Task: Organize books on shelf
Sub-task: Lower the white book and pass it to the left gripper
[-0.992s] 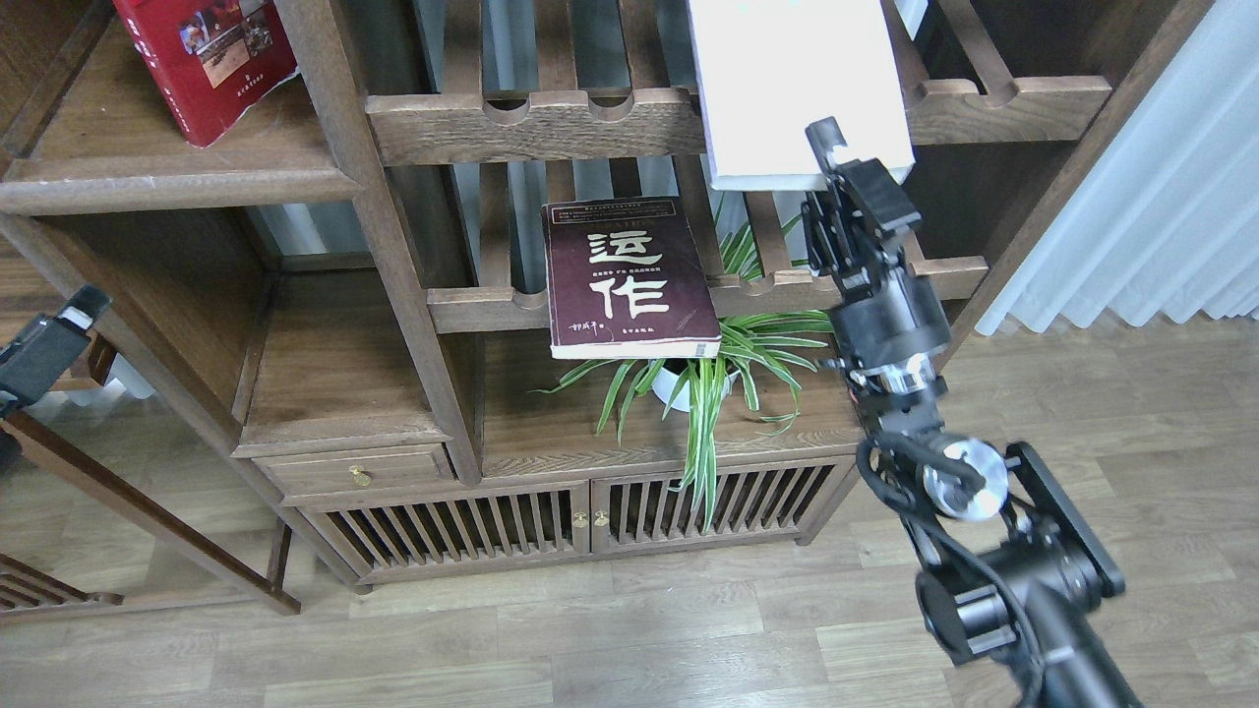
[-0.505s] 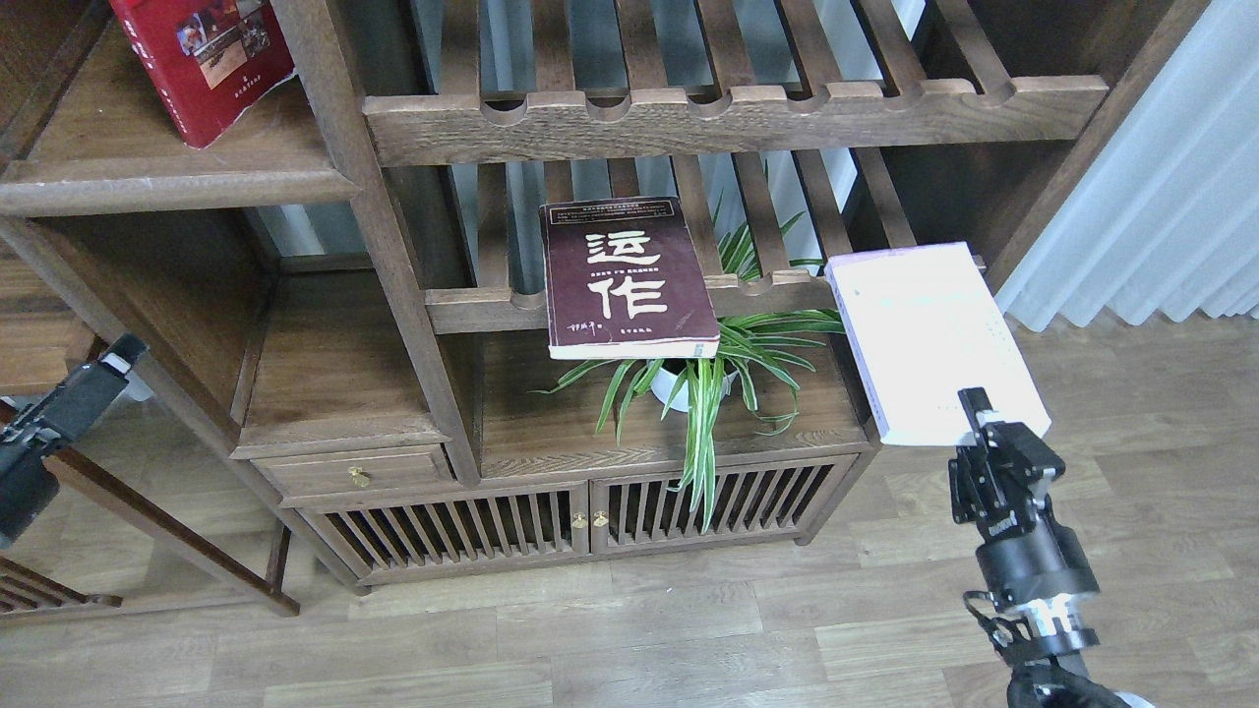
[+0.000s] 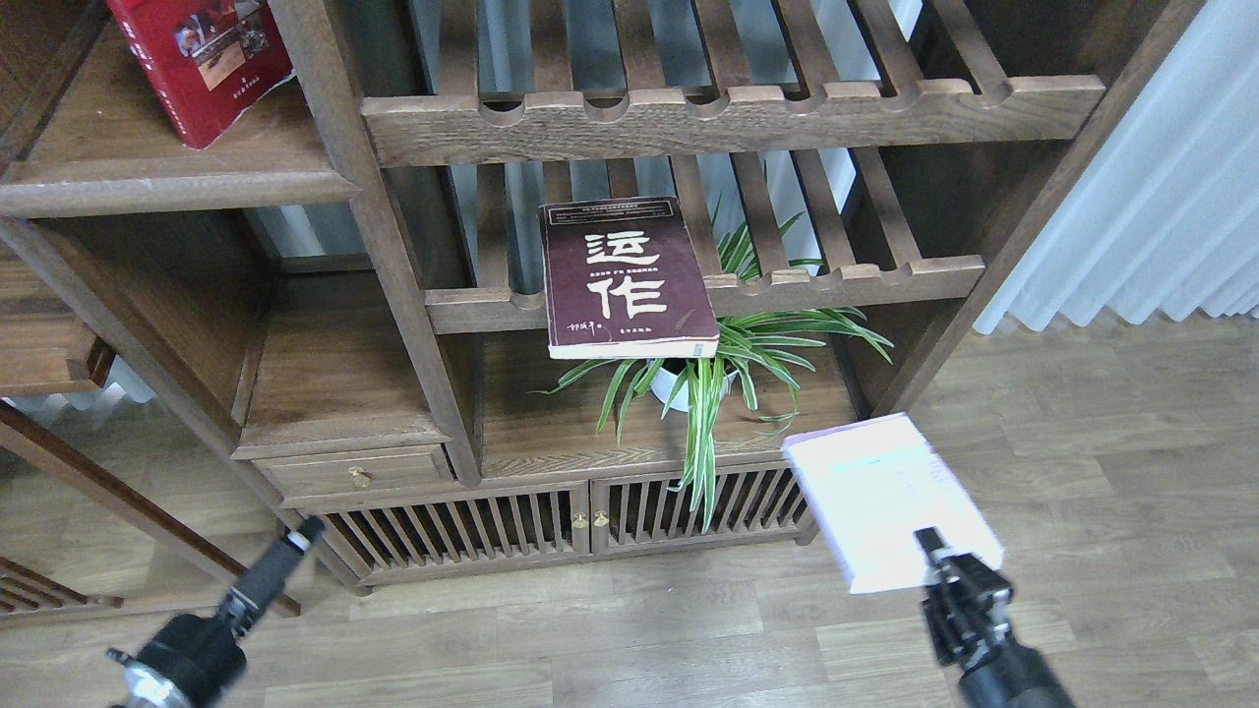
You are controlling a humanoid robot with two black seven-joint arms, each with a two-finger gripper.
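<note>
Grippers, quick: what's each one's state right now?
Left gripper: seen small and end-on, cannot tell whether open or closed; holds nothing visible.
Right gripper: closed on the near edge of the pale white-lavender book.

The floor [image 3: 629,639] is laid with pale wood-look planks. A dark wooden cabinet [image 3: 580,521] with slatted doors is stood directly on it, against the back. At the left, the slanted legs of another wooden piece [image 3: 148,521] are set on the floor. White curtains [image 3: 1151,226] are hung down to it at the right.
</note>
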